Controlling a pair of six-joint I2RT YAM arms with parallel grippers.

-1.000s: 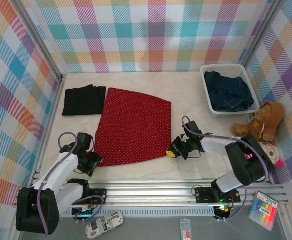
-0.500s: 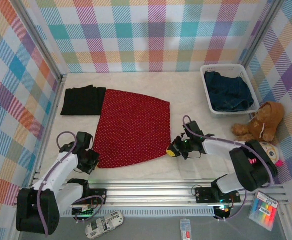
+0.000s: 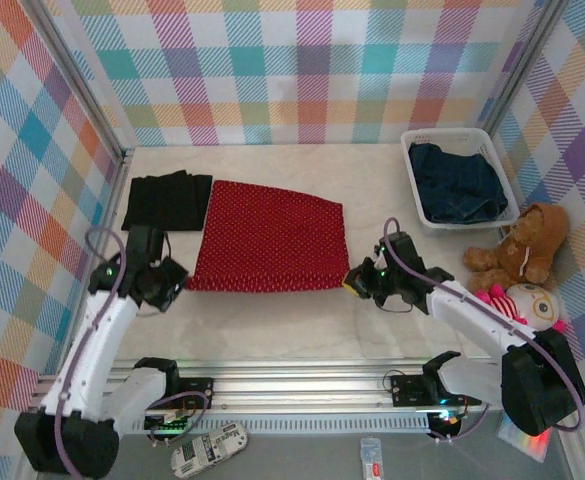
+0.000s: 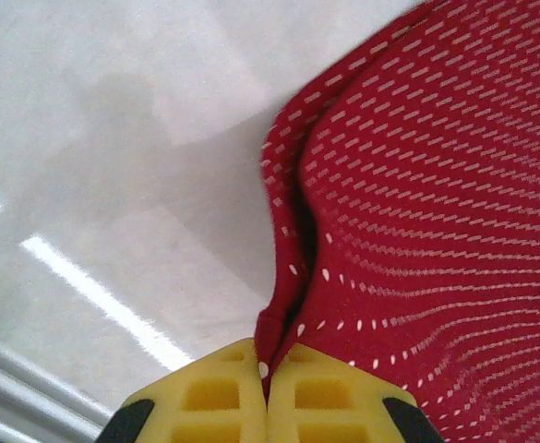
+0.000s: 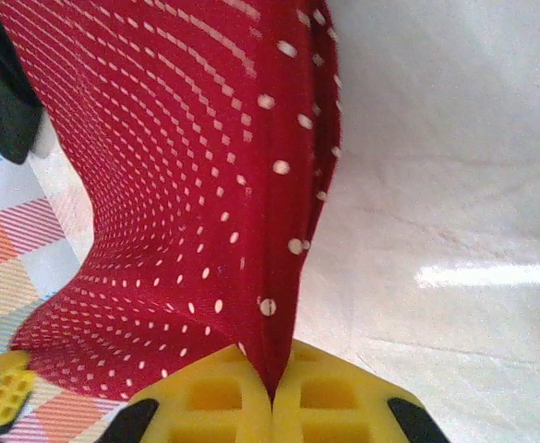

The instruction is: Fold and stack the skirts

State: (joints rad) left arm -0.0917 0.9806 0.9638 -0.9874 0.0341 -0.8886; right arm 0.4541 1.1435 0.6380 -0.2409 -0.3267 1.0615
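Red skirt (image 3: 267,238) mid-table, its near edge raised. Left gripper (image 3: 175,281) pinched shut on the near-left corner, right gripper (image 3: 356,281) pinched shut on the near-right corner. Black skirt (image 3: 167,200) touches the far-left edge. Bare table (image 3: 272,325) in front; basket (image 3: 413,170) well apart, far right.

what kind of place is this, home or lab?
Probably a lab robot cell: plaid backdrop walls, aluminium rail along the near edge, props like the basket and teddy bear.
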